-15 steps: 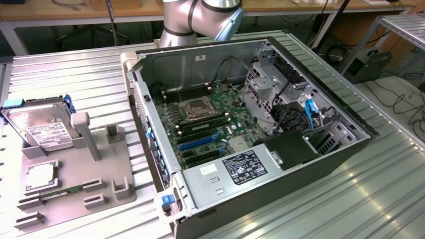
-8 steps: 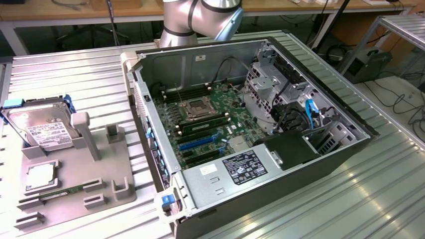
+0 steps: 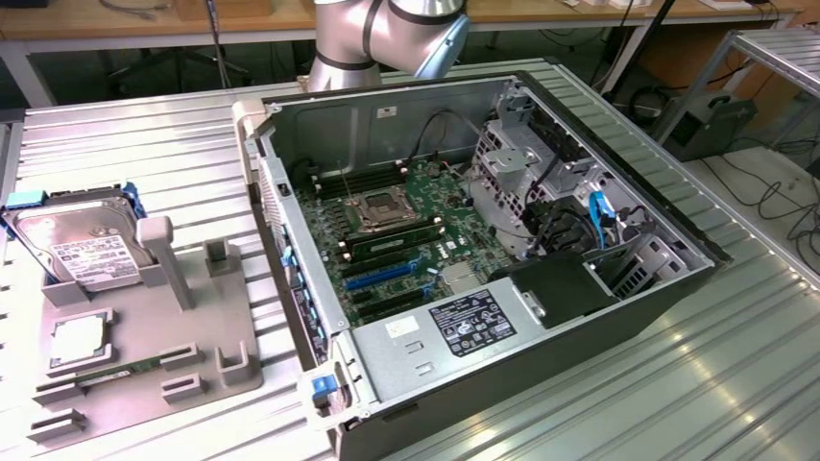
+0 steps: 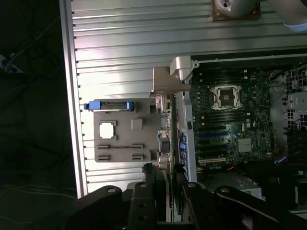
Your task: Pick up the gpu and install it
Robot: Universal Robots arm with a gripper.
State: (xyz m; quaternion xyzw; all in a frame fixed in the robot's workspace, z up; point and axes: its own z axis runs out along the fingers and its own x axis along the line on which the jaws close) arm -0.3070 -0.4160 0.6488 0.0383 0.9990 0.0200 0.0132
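Grey jointed robot arm [image 3: 378, 34], seen at the top of the exterior view. Its black two-finger gripper [image 4: 164, 176] faces downward, jaws clamped on the thin gpu [image 4: 165, 143], held edge-on.

Shiny ribbed metal table [image 3: 129, 144], matt plastic tray [image 3: 141, 351].

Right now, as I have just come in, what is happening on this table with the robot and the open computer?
The robot arm's hand hangs high above the table, closed on a thin card seen edge-on, apparently the gpu. Below it are the open computer case and a grey parts tray. The tray carries a hard drive, a processor and a memory stick. The blue expansion slots on the motherboard are empty, so the gpu is not yet installed.
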